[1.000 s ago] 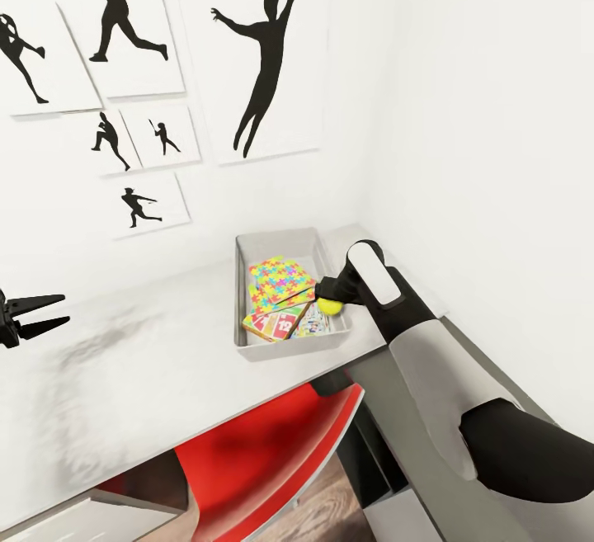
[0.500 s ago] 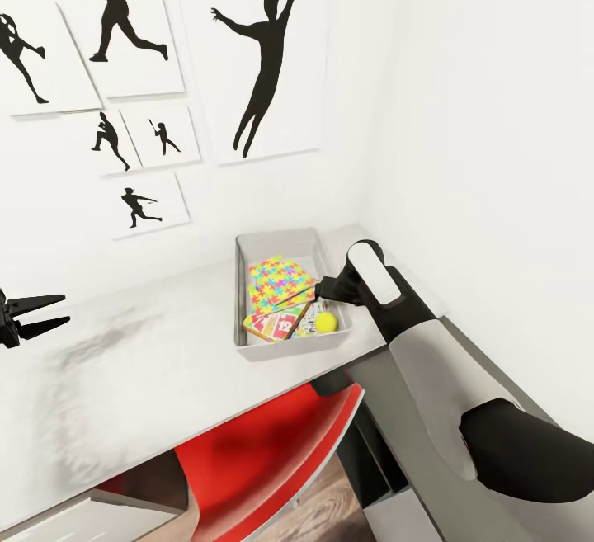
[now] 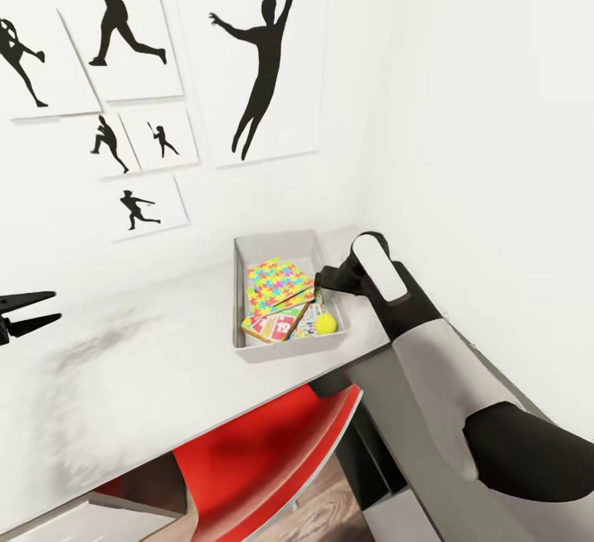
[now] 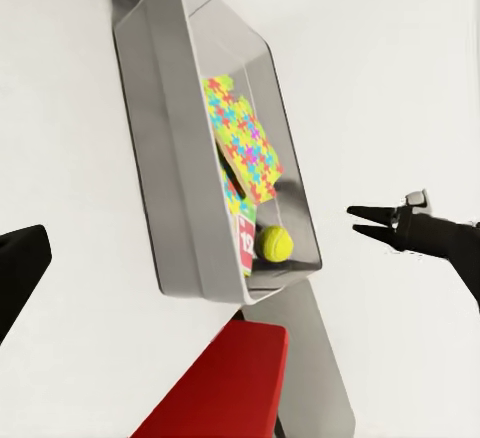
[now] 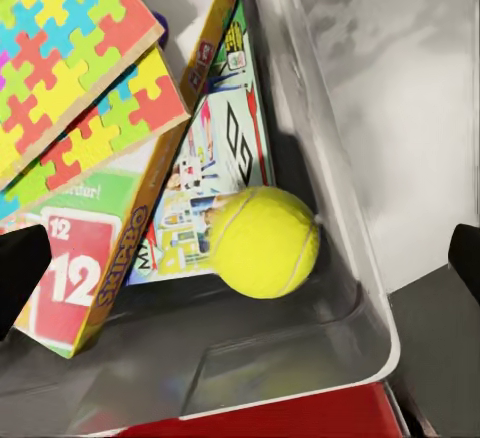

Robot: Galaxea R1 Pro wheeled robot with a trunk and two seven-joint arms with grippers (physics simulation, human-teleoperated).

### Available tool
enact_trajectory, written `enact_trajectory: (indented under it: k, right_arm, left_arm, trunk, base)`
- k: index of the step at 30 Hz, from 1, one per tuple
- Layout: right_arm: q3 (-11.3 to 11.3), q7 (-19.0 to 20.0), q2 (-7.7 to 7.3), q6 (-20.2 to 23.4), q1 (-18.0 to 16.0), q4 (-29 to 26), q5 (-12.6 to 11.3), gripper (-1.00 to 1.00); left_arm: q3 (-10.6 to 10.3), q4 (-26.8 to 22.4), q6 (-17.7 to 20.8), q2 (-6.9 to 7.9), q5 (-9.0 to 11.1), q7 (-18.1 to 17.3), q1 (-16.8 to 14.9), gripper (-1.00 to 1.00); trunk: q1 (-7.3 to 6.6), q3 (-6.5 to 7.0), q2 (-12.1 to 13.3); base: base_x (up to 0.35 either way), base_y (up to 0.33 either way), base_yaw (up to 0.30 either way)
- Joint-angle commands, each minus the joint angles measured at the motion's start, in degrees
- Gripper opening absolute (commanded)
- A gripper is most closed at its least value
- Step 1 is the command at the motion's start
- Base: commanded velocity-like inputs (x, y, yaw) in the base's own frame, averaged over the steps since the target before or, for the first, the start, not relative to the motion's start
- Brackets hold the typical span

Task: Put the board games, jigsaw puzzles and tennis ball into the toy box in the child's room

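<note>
The grey toy box (image 3: pixel 273 242) stands at the table's far right corner. Inside lie two colourful jigsaw puzzles (image 3: pixel 279 280), a red board game (image 3: pixel 270 326) and another board game (image 5: pixel 215 163) under them. The yellow tennis ball (image 3: pixel 326 323) rests free in the box's near right corner, also clear in the right wrist view (image 5: pixel 265 241). My right gripper (image 3: pixel 323 277) hangs open above the box's right side, over the ball, touching nothing. Far to the left, my left gripper (image 3: pixel 25 315) is open and empty above the table.
A red chair (image 3: pixel 264 459) is tucked under the white table (image 3: pixel 140 377). Walls close in behind and to the right of the box. Silhouette posters (image 3: pixel 264 55) hang on the back wall. Bare tabletop stretches left of the box.
The tennis ball left my right gripper and dropped into the box's near right corner. The right gripper opened and drew back a little. The head view shifted slightly.
</note>
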Motion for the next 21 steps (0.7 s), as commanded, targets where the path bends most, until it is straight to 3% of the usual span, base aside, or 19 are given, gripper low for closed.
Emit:
enact_trajectory:
  k: [1,10,21]
  right_arm:
    - [0.06,-0.61,-0.07,0.19,-0.06,-0.90,-0.51,1.00]
    - [-0.02,-0.66,-0.19,-0.20,-0.04,-3.90,-0.61,1.00]
    - [-0.16,-0.55,0.05,-0.17,-0.04,-4.85,-0.93,1.00]
  left_arm:
    - [-0.02,0.00,0.39,0.11,0.10,-0.12,-0.05,1.00]
    - [-0.02,-0.02,0.48,0.32,0.14,-0.13,-0.06,1.00]
    - [-0.05,-0.02,0.41,0.29,0.15,-0.11,-0.05,1.00]
  trunk:
    - [0.04,-0.02,-0.10]
    - [0.04,0.76,-0.10]
    - [0.04,1.46,-0.10]
  base:
    - [0.000,0.000,-0.080]
    - [-0.129,0.100,-0.103]
    - [-0.047,0.070,-0.225]
